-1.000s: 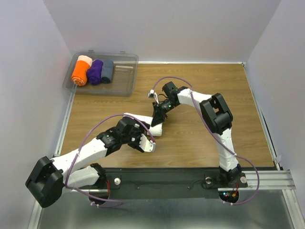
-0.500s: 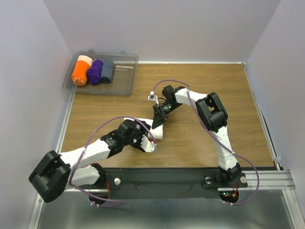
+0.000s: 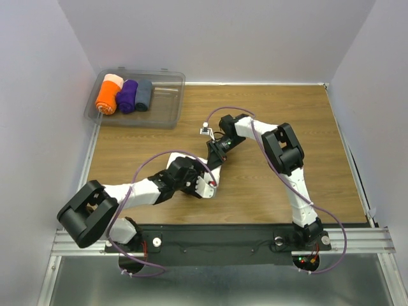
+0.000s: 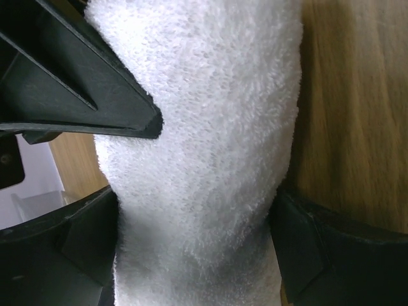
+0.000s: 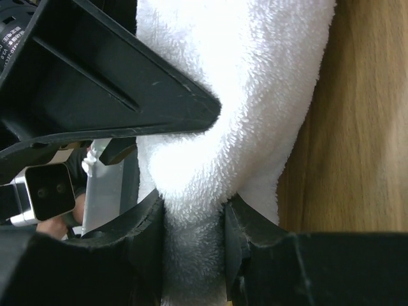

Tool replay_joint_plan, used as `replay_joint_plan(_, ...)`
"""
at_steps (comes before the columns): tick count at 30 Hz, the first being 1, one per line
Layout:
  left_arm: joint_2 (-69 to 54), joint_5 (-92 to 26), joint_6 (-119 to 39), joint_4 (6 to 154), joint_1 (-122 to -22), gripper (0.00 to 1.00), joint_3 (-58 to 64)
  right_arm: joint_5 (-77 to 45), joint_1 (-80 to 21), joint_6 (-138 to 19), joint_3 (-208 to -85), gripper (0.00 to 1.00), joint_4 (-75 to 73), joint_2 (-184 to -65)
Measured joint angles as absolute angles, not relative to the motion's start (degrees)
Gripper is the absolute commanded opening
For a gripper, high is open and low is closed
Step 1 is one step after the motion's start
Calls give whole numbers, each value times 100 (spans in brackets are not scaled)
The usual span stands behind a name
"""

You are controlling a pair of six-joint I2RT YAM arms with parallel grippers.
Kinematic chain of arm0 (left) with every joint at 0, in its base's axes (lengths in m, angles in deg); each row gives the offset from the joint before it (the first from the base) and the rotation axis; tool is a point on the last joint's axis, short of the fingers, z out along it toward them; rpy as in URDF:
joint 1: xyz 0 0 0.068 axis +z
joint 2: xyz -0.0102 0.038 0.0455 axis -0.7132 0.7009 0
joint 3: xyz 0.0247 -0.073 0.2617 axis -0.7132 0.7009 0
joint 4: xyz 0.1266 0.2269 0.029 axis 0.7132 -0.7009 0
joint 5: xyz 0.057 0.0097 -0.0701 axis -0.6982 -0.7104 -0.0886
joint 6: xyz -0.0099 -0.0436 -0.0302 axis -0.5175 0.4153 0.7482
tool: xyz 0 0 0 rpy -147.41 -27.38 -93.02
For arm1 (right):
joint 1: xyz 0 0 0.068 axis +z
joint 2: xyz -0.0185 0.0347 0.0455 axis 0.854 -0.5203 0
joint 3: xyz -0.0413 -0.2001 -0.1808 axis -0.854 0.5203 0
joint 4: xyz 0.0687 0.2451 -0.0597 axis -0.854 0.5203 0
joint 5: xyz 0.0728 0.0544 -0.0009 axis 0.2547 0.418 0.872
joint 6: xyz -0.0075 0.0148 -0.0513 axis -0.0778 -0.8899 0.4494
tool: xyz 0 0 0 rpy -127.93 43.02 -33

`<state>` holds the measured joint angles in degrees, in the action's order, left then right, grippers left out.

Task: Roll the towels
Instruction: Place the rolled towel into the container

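From above, the left claw [image 3: 205,185] and the right claw [image 3: 215,155] meet near the middle of the brown wooden table [image 3: 287,115], tips toward one another. Between them lies the plain white terry-cloth towel [image 3: 215,172], a soft roll. Only a short bit of it shows, as the left arm covers the rest. Well apart from both claws, in the far left corner, stands a clear plastic bin [image 3: 167,102]. It holds three rolled towels side by side: an orange roll [image 3: 106,99], a purple roll [image 3: 127,95] and a grey-blue roll [image 3: 143,94].

In the left wrist view, the left claw [image 4: 194,217] stands with its jaws spread wide, one black finger on either side of the white terry-cloth towel. The roll fills the whole gap and touches both fingers, yet it is hardly squeezed there. Ahead of this claw and to the left, a black wedge-shaped finger [image 4: 76,83] of the right claw lies against the side of the roll. Bare wood shows to the right.

In the right wrist view, the right claw [image 5: 194,223] is clamped on the white terry-cloth towel. The cloth is pinched narrow between its two black fingers and bulges wider just beyond the tips. Ahead and to the left, a black finger [image 5: 127,95] of the left claw lies against the towel
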<state>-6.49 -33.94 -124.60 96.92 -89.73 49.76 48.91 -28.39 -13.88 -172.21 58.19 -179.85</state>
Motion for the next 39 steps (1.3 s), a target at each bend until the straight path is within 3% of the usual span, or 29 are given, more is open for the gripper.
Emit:
replay_joint_plan(2, -485, -3409, -12375, 9631, -8970, 87, 4838, 4867, -2863, -1349, -17221, 6, 5860, -17985)
replay_joint_plan(5, -345, -3402, -12324, 9574, -8970, 70, 4725, 4847, -2889, -1303, -17221, 6, 5913, -17985)
replay_joint_plan(6, -308, -3400, -12318, 9574, -8970, 59, 4707, 4843, -2889, -1287, -17221, 6, 5922, -17985)
replay_joint_plan(9, -244, -3394, -12348, 9568, -8968, 40, 4666, 4821, -2891, -1248, -17221, 11, 5946, -17985)
replay_joint_plan(10, -234, -3391, -12372, 9548, -8968, 37, 4652, 4817, -2891, -1246, -17225, 15, 5952, -17985)
replay_joint_plan(11, -236, -3387, -12381, 9530, -8968, 30, 4648, 4803, -2891, -1246, -17241, 27, 5963, -17985)
replay_joint_plan(12, -236, -3383, -12390, 9515, -8966, 17, 4639, 4762, -2891, -1248, -17274, 33, 5989, -17985)
replay_joint_plan(15, -284, -3359, -12394, 9384, -8964, 5, 4598, 4561, -2876, -1270, -17453, 60, 6129, -17985)
replay_joint_plan(17, -312, -3352, -12375, 9163, -8953, 0, 4497, 4312, -2887, -1362, -17673, 92, 6273, -17987)
replay_joint_plan(19, -312, -3341, -12327, 8921, -8938, 0, 4353, 4124, -2918, -1436, -17979, 100, 6365, -18046)
replay_joint_plan(24, -310, -3297, -11927, 8040, -8896, 0, 3876, 3730, -3377, -1788, -18845, 100, 6396, -18162)
replay_joint_plan(29, -306, -3175, -11113, 7152, -8887, 0, 3435, 3689, -4596, -2240, -19673, 100, 6241, -18087)
replay_joint_plan(39, 383, -2465, -8757, 5745, -8033, 0, 1735, 3986, -6117, -2557, -18843, 100, 6243, -16745)
